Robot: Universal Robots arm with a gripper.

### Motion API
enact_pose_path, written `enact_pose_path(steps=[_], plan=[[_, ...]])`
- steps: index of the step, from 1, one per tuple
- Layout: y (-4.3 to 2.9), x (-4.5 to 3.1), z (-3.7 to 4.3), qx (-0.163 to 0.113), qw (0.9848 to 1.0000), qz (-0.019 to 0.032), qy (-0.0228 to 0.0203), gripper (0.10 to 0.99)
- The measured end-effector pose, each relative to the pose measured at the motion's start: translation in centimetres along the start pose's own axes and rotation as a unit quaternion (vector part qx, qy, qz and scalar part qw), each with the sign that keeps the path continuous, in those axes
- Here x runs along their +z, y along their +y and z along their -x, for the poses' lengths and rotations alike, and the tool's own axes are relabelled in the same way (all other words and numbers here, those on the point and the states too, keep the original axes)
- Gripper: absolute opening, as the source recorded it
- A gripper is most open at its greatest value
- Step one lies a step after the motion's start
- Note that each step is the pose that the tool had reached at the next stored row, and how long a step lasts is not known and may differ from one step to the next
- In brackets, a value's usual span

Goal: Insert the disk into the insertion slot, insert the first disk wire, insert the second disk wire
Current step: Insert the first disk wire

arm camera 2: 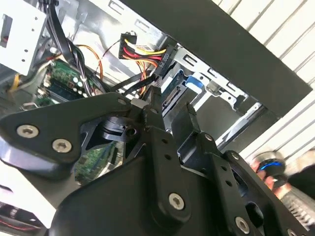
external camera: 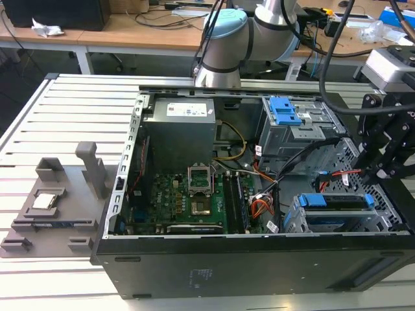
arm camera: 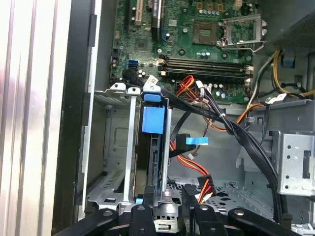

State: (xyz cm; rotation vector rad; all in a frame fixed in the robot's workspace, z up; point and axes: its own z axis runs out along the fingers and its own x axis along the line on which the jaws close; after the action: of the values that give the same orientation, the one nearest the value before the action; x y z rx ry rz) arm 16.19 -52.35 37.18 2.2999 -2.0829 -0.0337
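Note:
The disk sits inside the insertion slot, the low grey cage at the case's front corner on the exterior view's right. Its blue carrier frame faces outward. In the first wrist view the disk stands edge-on between the cage walls. A power plug on red, yellow and black wires hangs loose beside it. A black plug with a blue tag floats close by. My gripper hovers just above the disk's connector end, open, with nothing between its fingers. The power plug hangs unplugged beyond the fingertips.
A taller grey bay with a blue latch stands behind the cage. Bundled black cables run beside the cage. The motherboard and power supply fill the case's other half. A grey fixture lies on the slatted table.

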Motion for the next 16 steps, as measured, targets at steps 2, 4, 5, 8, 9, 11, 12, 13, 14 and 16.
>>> enact_pose_path(steps=[2,4,5,8,9,11,12,13,14,16], plan=[[0.0,0.0,0.0,-0.026,0.9997,-0.0002,0.0011,0.361],[0.0,0.0,0.0,-0.026,0.9997,-0.0002,0.0013,0.361],[0.0,0.0,0.0,-0.026,0.9996,-0.0002,0.0013,0.361],[-0.13,0.0,0.22,-0.028,0.9996,-0.0001,0.0025,0.361],[-0.3,0.02,0.37,-0.028,0.9996,0.0002,0.0049,0.361],[-0.61,0.15,0.71,-0.029,0.9995,0.0006,0.0088,0.361],[-0.7,0.22,0.83,-0.03,0.9995,0.0008,0.0099,0.361],[-0.86,0.32,1.07,-0.03,0.9995,0.0009,0.0112,0.361],[-0.95,0.38,1.25,-0.031,0.9995,0.001,0.0116,0.361],[-1.21,0.5,1.83,-0.032,0.9994,0.0011,0.0126,0.361]])
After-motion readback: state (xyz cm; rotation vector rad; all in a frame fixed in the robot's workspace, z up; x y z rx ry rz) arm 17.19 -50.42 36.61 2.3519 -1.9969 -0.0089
